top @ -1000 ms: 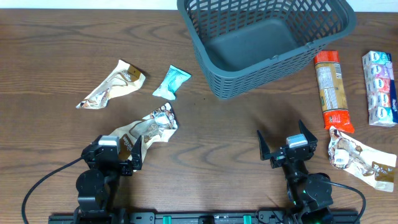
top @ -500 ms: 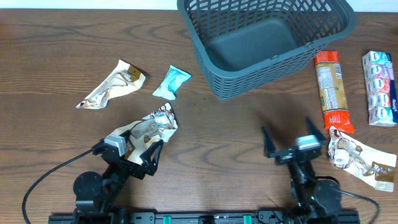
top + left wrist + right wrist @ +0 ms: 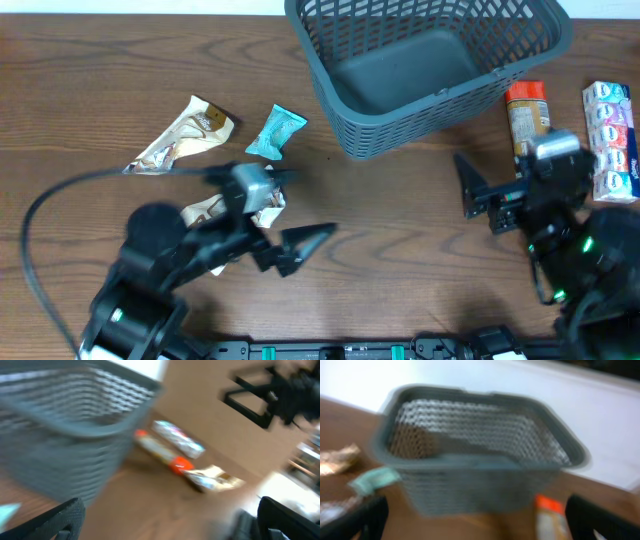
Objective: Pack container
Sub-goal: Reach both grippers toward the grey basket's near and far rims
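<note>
The container (image 3: 345, 125), a dark grey-blue slotted basket, stands at the back centre with nothing visible inside. It also shows in the left wrist view (image 3: 65, 435) and the right wrist view (image 3: 480, 467). My left gripper (image 3: 295, 207) is open and empty, raised above the table and pointing right, over a crumpled snack packet (image 3: 268, 208). In the blurred left wrist view its jaws (image 3: 170, 525) hold nothing. My right gripper (image 3: 497, 190) is open and empty, raised right of the container's front. Its jaws (image 3: 480, 522) face the container.
A beige packet (image 3: 180, 140) and a teal packet (image 3: 276, 132) lie at the left. An orange-ended tube packet (image 3: 525, 105) and a white, pink and blue multipack (image 3: 610, 135) lie right of the container. The left wrist view shows another beige packet (image 3: 215, 477).
Both arms have lifted from the front edge. The left gripper rose and swung right over the crumpled packet. The right gripper moved back and right, beside the orange-ended packet.
</note>
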You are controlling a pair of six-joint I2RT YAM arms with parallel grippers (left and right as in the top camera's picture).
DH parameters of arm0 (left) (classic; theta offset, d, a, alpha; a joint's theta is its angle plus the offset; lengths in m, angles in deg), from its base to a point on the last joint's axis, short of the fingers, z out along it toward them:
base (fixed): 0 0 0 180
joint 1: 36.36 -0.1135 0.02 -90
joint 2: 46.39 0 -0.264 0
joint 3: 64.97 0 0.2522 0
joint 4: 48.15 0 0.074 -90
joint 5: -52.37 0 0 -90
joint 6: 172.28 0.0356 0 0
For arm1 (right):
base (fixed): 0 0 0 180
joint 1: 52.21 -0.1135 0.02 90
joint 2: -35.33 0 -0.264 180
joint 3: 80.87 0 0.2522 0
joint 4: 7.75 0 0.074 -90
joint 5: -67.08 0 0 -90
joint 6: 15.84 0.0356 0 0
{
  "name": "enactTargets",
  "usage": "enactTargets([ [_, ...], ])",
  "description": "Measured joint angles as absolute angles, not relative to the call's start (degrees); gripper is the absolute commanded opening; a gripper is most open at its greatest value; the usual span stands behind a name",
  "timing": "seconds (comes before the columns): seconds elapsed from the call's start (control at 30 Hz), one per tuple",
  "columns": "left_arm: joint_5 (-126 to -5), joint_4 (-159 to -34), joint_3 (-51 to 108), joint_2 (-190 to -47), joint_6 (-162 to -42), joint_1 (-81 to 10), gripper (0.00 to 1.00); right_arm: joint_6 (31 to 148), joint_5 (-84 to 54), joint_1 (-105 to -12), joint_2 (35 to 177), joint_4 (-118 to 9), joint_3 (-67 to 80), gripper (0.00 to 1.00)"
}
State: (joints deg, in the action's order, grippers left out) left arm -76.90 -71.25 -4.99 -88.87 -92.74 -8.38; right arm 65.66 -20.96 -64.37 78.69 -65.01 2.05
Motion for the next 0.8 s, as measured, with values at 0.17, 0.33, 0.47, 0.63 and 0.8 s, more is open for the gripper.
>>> enactTargets([
  [0.17,-81.47,-68.48,-3.39,-95.69,-93.13,-2.63,0.99,65.51,-13.36,-64.37,86.38,-77.65,14.49,0.99],
  [0.33,-76.64,-74.44,-0.62,-101.37,-95.54,1.63,0.99,65.55,-16.13,-63.73,91.34,-80.01,21.42,0.99],
  [0.47,-63.31,-90.59,7.71,-106.48,-94.27,10.33,0.99,64.83,-17.86,-61.2,98.09,-84.93,30.88,0.99],
  [0.63,-46.3,-104.5,21.89,-114.55,-92.65,19.97,0.99,62.21,-18.65,-57.2,109.96,-92.31,45.98,0.99],
  [0.8,-39.52,-109.81,29.85,-121.02,-92.3,21.13,0.99,58.52,-15.15,-52.74,123.38,-97.34,59.25,0.99],
])
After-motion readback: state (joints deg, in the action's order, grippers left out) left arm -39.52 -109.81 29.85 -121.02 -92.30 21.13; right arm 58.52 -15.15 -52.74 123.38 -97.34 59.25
